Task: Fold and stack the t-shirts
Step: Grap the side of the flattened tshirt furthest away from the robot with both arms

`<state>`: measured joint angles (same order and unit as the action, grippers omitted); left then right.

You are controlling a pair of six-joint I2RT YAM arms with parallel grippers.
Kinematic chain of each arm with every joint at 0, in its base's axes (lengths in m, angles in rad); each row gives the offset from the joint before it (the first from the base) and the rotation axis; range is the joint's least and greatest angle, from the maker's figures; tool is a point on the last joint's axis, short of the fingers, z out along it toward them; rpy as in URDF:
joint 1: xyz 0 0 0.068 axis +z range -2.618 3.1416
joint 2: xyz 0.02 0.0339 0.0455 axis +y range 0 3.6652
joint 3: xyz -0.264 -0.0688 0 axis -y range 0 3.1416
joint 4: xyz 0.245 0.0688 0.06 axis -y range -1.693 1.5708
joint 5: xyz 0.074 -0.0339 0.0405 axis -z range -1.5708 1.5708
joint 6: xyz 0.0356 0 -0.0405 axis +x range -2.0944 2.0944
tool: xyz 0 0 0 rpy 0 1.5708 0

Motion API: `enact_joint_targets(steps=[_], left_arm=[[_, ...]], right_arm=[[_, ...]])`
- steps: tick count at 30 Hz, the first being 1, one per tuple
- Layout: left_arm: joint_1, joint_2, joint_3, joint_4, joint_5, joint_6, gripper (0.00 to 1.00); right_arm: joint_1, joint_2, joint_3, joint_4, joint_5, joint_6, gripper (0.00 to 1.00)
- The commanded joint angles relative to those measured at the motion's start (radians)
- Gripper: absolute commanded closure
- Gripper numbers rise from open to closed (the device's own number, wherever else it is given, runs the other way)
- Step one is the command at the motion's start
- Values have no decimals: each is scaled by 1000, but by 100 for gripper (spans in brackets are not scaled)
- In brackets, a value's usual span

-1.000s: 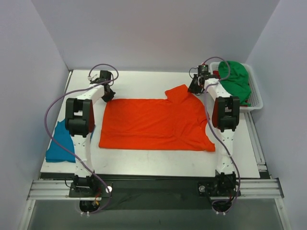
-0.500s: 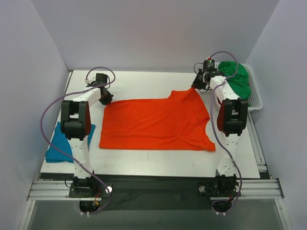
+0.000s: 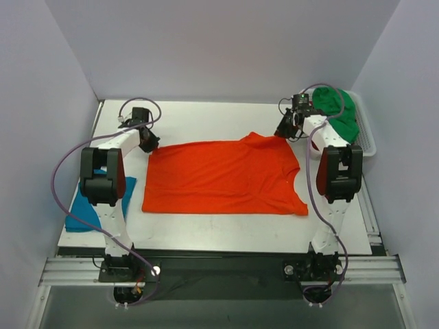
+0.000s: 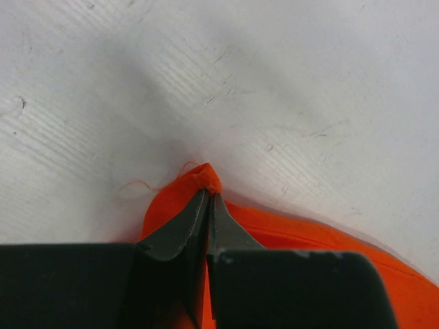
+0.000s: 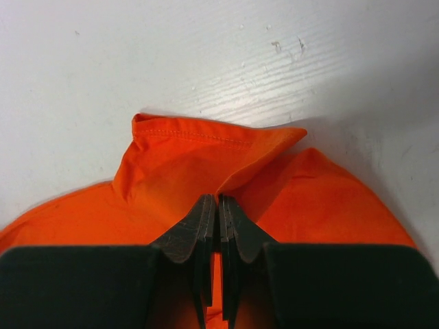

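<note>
white table (image 3: 226,229), grey walls (image 3: 206,48). orange t-shirt (image 3: 219,178) flat, long axis left-right, collar rightward. left gripper (image 4: 208,195) and right gripper (image 5: 218,203) each clenched on its far corners.

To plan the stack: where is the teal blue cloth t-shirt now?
Top view: the teal blue t-shirt lies at the white table's left edge, partly behind the left arm, left of the bright orange t-shirt.

No readable text, labels, brands or numbers on any surface in any view.
</note>
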<state>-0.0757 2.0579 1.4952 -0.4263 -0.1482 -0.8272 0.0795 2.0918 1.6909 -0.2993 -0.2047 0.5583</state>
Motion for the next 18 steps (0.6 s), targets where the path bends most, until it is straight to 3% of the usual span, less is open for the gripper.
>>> enact_joint_targets(steps=[1,18], left_arm=[[13,-94,-35,44,15,-9,100],[13,-281,-202,54,33,-33,100]], right_arm=[[8,-110,-31,-17,-6,32,100],[6,-360,-266,-14,77,34,100]])
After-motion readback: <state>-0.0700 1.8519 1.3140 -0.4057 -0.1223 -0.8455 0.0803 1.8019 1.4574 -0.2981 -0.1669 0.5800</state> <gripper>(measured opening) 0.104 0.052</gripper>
